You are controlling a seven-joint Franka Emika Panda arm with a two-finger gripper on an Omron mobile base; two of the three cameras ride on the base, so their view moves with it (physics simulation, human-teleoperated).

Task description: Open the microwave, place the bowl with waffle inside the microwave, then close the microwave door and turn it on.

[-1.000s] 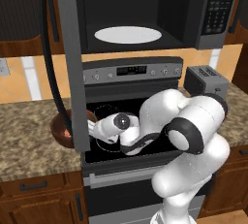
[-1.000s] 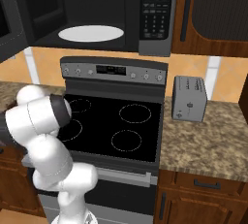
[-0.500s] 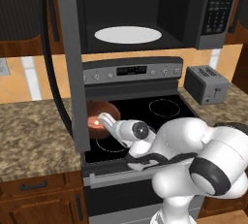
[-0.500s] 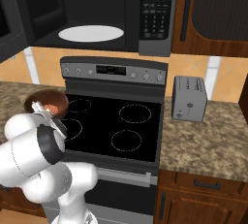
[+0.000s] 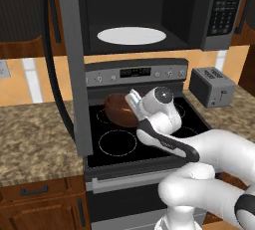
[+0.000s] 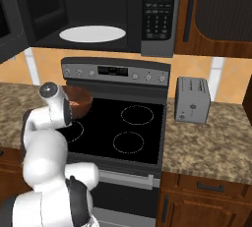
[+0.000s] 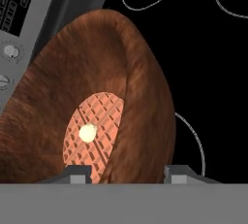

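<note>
In the left base view, the microwave door (image 5: 69, 64) stands swung open at the left of the frame, its edge hanging down in front of the stove (image 5: 144, 134). Just right of it, at centre frame, the bowl (image 5: 119, 108) is carried above the rear left burner, gripped by the pincer (image 5: 132, 99) on its right rim. Above, the microwave (image 5: 149, 10) is open, its white turntable (image 5: 131, 36) bare.

In the hand view, the pincer's two tips straddle the rim at the bottom of the frame, closed on the bowl wall, and the waffle (image 7: 94, 133) lies on the bowl floor at lower left.

The risks, as I judge them: the grip is on one edge only, so the bowl could pivot in the tips and tip the waffle out during the lift. The bowl also hangs close to the open door's edge and below the cavity floor; a rise too near either could knock it loose.

At far right, a toaster (image 5: 213, 85) sits on the tabletop (image 5: 239, 109), well clear.
</note>
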